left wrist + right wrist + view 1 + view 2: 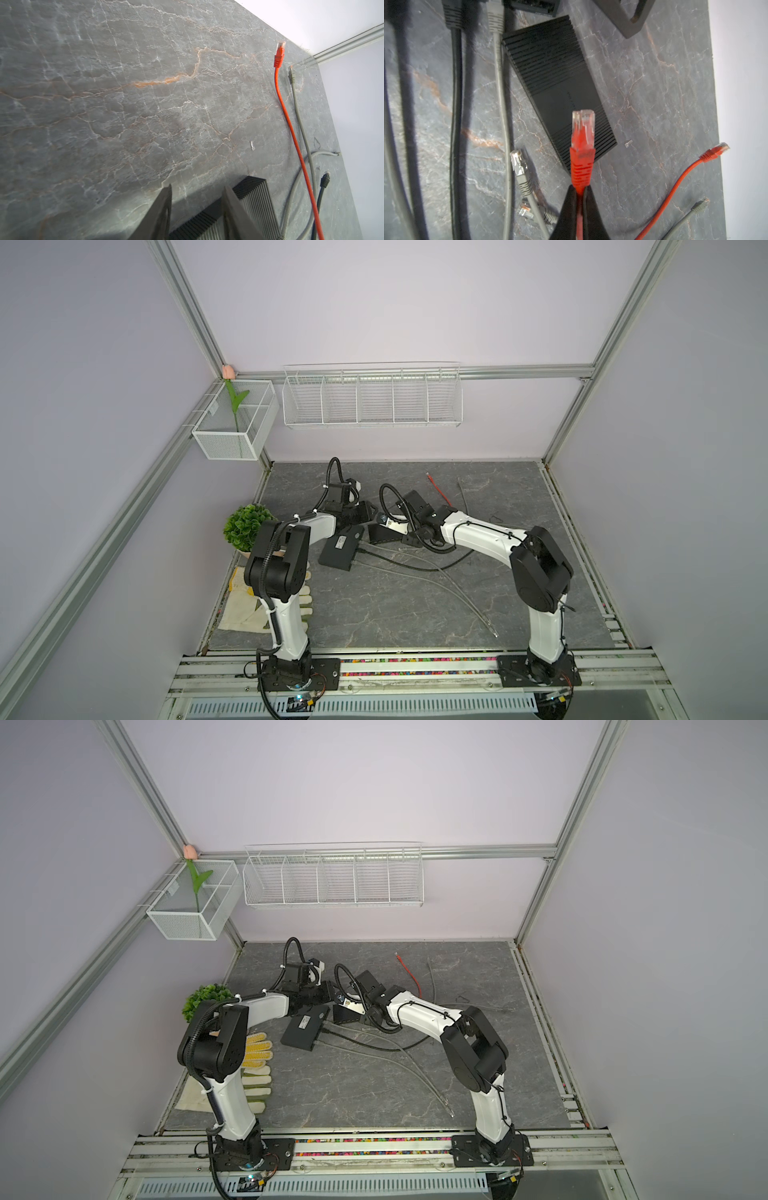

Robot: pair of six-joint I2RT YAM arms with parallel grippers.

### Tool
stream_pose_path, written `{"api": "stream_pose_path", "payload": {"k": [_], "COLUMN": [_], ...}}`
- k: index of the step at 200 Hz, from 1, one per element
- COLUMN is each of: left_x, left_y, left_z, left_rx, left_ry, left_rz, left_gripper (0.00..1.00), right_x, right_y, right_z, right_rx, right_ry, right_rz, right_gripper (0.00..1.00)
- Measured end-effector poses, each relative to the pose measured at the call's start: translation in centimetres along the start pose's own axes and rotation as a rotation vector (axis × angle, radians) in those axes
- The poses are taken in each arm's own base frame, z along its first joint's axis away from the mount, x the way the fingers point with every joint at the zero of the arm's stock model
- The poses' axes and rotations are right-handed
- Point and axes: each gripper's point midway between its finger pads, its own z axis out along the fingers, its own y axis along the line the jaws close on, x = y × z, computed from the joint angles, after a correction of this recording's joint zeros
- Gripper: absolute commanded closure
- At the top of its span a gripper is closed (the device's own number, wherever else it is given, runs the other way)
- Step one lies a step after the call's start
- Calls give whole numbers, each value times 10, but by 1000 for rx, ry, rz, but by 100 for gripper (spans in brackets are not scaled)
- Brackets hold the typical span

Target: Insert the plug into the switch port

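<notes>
plug (582, 133): red boot, clear tip, raised over the switch's end
switch (558, 83): black, ribbed, flat on counter (654, 99)

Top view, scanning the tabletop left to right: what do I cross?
From the left: green plant → labelled black switch → loose red cable → grey cable. The glove lies in front of the plant.

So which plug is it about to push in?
Find the black ribbed box on the grey stone table. Near it the right end effector pinches a red plug. The other red plug lies loose; this one is held.
</notes>
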Motion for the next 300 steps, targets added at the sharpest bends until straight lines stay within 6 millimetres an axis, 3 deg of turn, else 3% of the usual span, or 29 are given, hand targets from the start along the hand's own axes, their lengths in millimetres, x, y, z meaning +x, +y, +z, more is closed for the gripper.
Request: {"api": "stream_pose_path", "payload": {"k": [44, 74, 164, 203, 223, 300], "left_x": [1, 0, 9, 9, 10, 11], "left_y": [-1, -3, 1, 3, 5, 14], "left_z": [0, 1, 10, 10, 11, 15], "left_rx": [6, 21, 32, 24, 20, -25], "left_ry": [2, -1, 26, 24, 26, 30], "left_rz": [0, 1, -8, -9, -10, -18], "left_gripper": [59, 59, 59, 59, 58, 58], "right_x": [21, 23, 10, 19, 25, 13], "right_y": [23, 27, -34, -27, -20, -8], "right_z": [24, 33, 74, 74, 64, 54], "right_rx": [-79, -100, -15, -32, -42, -55], "right_ry": [82, 102, 105, 132, 149, 137], "right_rz": [-5, -4, 100, 91, 77, 26], "right_gripper": [93, 93, 93, 93, 93, 93]}}
